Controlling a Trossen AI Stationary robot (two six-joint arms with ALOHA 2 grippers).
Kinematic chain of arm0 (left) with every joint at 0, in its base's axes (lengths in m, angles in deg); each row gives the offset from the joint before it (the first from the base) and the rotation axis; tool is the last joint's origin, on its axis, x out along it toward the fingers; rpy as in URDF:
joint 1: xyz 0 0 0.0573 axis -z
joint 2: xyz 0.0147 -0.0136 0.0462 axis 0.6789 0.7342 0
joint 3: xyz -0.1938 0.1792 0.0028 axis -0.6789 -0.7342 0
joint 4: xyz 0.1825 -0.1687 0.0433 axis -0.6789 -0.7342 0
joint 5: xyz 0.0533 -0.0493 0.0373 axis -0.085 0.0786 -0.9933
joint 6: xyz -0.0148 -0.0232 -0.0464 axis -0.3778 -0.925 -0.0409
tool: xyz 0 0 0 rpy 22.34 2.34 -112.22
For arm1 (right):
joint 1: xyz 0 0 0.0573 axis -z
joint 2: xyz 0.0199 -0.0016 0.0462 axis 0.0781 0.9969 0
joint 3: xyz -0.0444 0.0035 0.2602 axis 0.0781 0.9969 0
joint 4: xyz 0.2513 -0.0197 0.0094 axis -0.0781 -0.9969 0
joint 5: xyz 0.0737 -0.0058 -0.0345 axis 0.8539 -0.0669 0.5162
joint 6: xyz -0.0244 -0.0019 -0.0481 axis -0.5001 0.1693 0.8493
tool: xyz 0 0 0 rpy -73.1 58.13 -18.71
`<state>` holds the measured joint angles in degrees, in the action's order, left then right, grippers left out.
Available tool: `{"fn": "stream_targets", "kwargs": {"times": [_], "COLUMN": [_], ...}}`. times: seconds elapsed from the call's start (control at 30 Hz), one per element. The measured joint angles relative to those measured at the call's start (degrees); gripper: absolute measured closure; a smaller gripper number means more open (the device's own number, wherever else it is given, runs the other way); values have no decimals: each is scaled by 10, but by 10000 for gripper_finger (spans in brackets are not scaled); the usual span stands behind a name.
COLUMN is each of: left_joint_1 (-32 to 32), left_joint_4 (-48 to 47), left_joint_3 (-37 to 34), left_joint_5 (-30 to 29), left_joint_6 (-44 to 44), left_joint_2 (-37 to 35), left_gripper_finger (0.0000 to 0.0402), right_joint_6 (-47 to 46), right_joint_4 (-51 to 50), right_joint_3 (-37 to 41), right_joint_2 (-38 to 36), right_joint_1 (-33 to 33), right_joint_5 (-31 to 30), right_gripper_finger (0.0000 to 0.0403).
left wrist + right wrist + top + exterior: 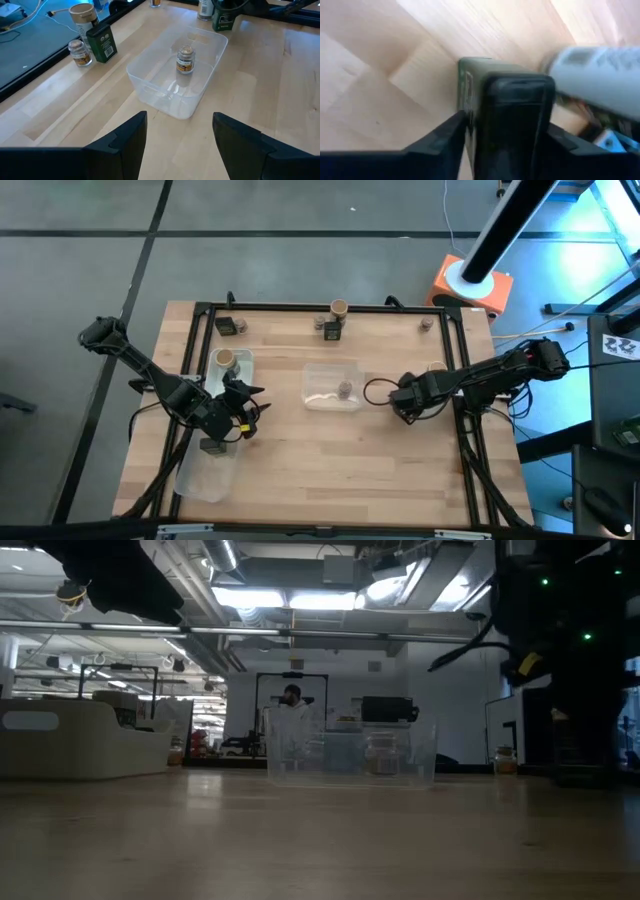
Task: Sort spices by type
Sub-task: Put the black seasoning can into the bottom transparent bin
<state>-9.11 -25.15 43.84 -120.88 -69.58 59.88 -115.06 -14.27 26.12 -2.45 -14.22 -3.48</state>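
Note:
My right gripper is right of the middle clear tray and shut on a dark green packet. A pale jar shows blurred close beside it. My left gripper hovers open by the left tray, facing the middle tray, where one small squat jar stands. The left tray holds a tan-topped jar and a dark packet. Along the far edge stand a tan-topped jar, a packet and a small jar. My right gripper pinches the dark green packet between its two fingers, one on each broad side near its dark end. The packet stands upright in the hold. Whether its base rests on the table cannot be told.
Another dark packet sits at the far left corner and a small jar at the far right. Black rails frame the tabletop. Bare wood lies near the middle of the near side. A person shows far off in the room.

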Motion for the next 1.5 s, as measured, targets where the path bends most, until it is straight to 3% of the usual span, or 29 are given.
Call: {"fn": "stream_targets", "kwargs": {"times": [0.2, 0.43, 0.77, 1.2, 1.5], "left_joint_1": [0, 0, 0, 1, 6], "left_joint_4": [0, 1, 4, 34, 34], "left_joint_3": [0, 0, 0, 0, 0], "left_joint_5": [0, 0, 0, 11, 14], "left_joint_6": [1, 1, 1, 10, 10], "left_joint_2": [0, 0, 0, 0, 0], "left_gripper_finger": [192, 192, 192, 192, 192], "right_joint_6": [65, 114, 156, 306, 396], "right_joint_4": [61, 123, 186, 461, 421], "right_joint_3": [0, -13, -68, -74, -194], "right_joint_2": [0, 1, 1, 31, 117], "right_joint_1": [0, -4, -73, -116, -111], "right_joint_5": [-4, 26, 35, 4, -5], "right_gripper_finger": [284, 283, 284, 284, 279]}}
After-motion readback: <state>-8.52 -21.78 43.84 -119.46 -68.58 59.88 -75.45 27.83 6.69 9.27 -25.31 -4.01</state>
